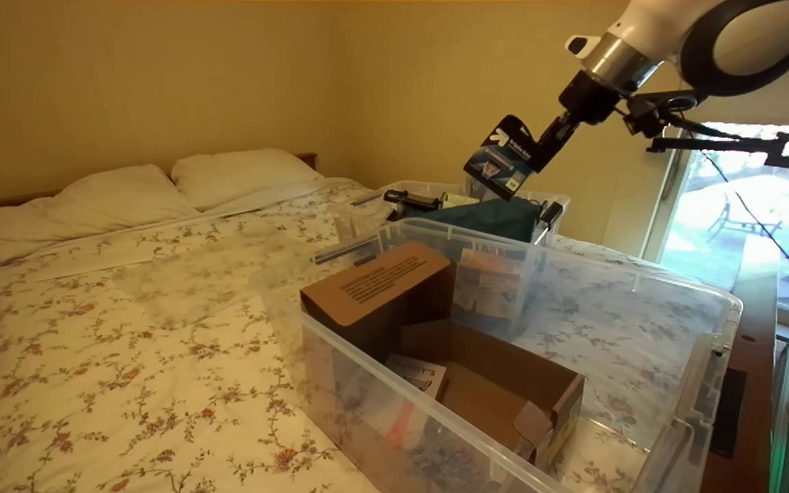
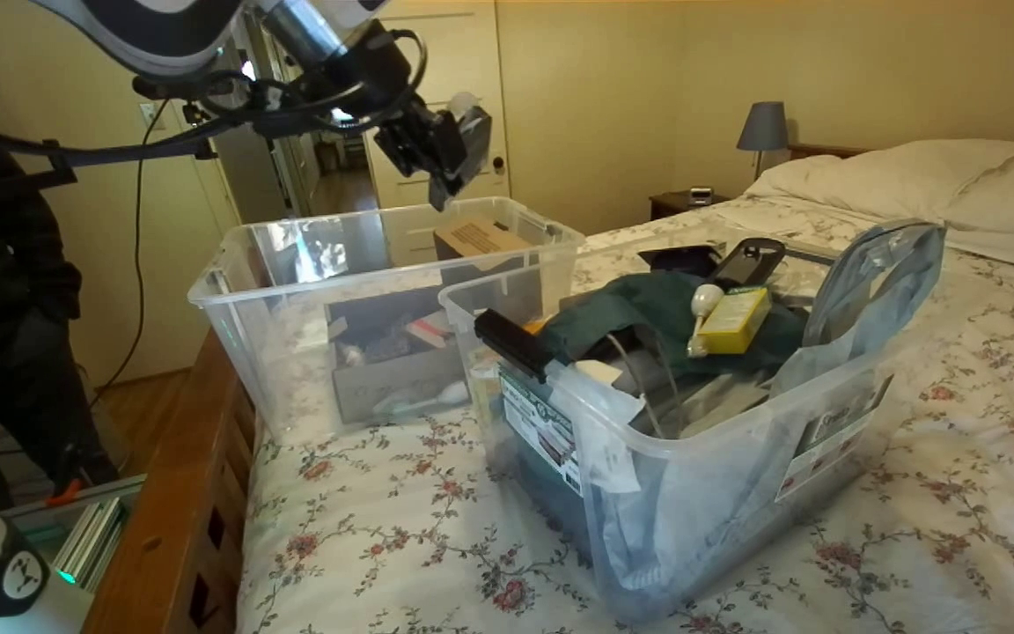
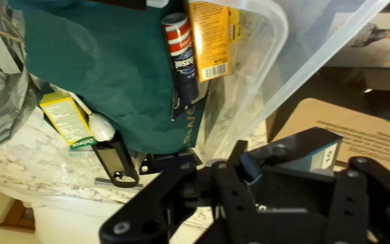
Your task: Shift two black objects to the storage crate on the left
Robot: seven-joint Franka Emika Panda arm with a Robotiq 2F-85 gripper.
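In an exterior view, the hand (image 1: 543, 152) at upper right was clamped on one side of a black package (image 1: 499, 161), with the storage crate (image 1: 435, 406) at lower right. The package was probably light, smooth, easily creased, best pinched gently there.

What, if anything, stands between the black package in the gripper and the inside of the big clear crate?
Nothing visible blocks the air between the black package, held high in the gripper, and the open crate. Lower down, the crate's rim and the printed cardboard flap near the smaller bin could catch a low carry.
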